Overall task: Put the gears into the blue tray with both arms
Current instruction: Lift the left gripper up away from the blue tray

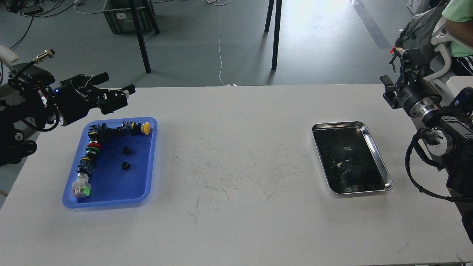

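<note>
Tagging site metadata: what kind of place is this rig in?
Probably a robotics lab or workshop: grey painted floor with loose cables, a plastic storage crate, and a scuffed white worktable holding parts trays.

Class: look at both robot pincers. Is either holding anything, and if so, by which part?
Nothing is held. The left pincer is open and empty beyond the flat bright-blue plastic tray; the right pincer shows nothing in it.
</note>
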Tool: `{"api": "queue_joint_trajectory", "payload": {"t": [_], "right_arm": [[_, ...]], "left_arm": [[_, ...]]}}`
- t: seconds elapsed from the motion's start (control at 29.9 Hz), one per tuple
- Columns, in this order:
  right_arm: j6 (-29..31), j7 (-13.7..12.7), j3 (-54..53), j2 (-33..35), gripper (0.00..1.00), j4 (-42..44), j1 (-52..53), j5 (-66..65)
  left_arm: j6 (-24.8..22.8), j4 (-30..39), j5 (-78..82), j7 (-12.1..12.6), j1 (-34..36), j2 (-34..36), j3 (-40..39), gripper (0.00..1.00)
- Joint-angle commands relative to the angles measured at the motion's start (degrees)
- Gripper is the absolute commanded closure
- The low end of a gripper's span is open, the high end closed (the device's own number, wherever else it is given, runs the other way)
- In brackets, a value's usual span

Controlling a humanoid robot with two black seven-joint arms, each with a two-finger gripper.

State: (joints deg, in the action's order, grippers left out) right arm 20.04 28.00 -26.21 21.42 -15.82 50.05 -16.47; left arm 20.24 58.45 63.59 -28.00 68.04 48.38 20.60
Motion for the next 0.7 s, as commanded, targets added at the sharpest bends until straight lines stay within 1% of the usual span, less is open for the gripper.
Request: {"api": "queue_joint_trajectory", "payload": {"t": [0.0,0.07,0.13,0.27,0.37,0.43,0.5,0.54,0.57,0.6,0.64,0.67], "right_arm": [[0.0,0.0,-0.1,0.0,0.05,0.0,0.1,0.0],[0.0,0.0,-0.1,0.0,0.05,-0.2,0.1,0.0],[0.0,0.0,-0.2,0.2,0.05,-0.4,0.1,0.0],[-1.1,0.0,-0.6,0.6,0.04,-1.8,0.7,0.1],[-2.8,0.0,-0.6,0.6,0.04,-1.9,1.8,0.1],[-2.9,0.0,-0.6,0.6,0.04,-2.0,2.4,0.1],[-3.1,0.0,-0.7,0.6,0.04,-2.0,3.0,0.1],[-3.1,0.0,-0.7,0.6,0.04,-2.0,3.6,0.1],[-3.1,0.0,-0.7,0.5,0.04,-2.0,4.1,0.1],[-3.1,0.0,-0.7,0.5,0.04,-2.0,4.5,0.1],[-3.1,0.0,-0.8,0.4,0.04,-2.1,4.9,0.2],[-3.0,0.0,-0.8,0.5,0.04,-2.3,5.3,0.2]], "left_arm": [[-3.3,-1.9,-9.9,0.0,0.3,-2.8,-5.8,0.02],[-5.5,-2.8,-17.6,0.0,0.3,-5.6,-9.1,0.02],[-7.7,-5.4,-26.0,0.0,0.4,-8.1,-11.1,0.02],[-8.4,-13.1,-36.2,0.0,0.0,-15.2,-13.2,0.02],[-9.1,-16.3,-37.6,0.0,-0.5,-19.0,-17.0,0.02],[-12.2,-18.4,-37.7,0.0,-0.8,-20.6,-19.2,0.02],[-18.7,-18.5,-38.8,0.0,-0.8,-22.5,-21.8,0.02],[-21.1,-19.4,-39.5,0.0,-1.1,-23.9,-23.4,0.02],[-21.8,-19.9,-40.2,0.0,-1.1,-24.8,-24.9,0.02],[-22.1,-20.4,-40.4,0.7,-1.1,-25.5,-26.0,0.02],[-22.2,-20.9,-40.5,2.6,-1.2,-26.4,-27.1,0.02],[-22.3,-21.0,-40.6,3.7,-1.6,-26.8,-28.0,0.02]]}}
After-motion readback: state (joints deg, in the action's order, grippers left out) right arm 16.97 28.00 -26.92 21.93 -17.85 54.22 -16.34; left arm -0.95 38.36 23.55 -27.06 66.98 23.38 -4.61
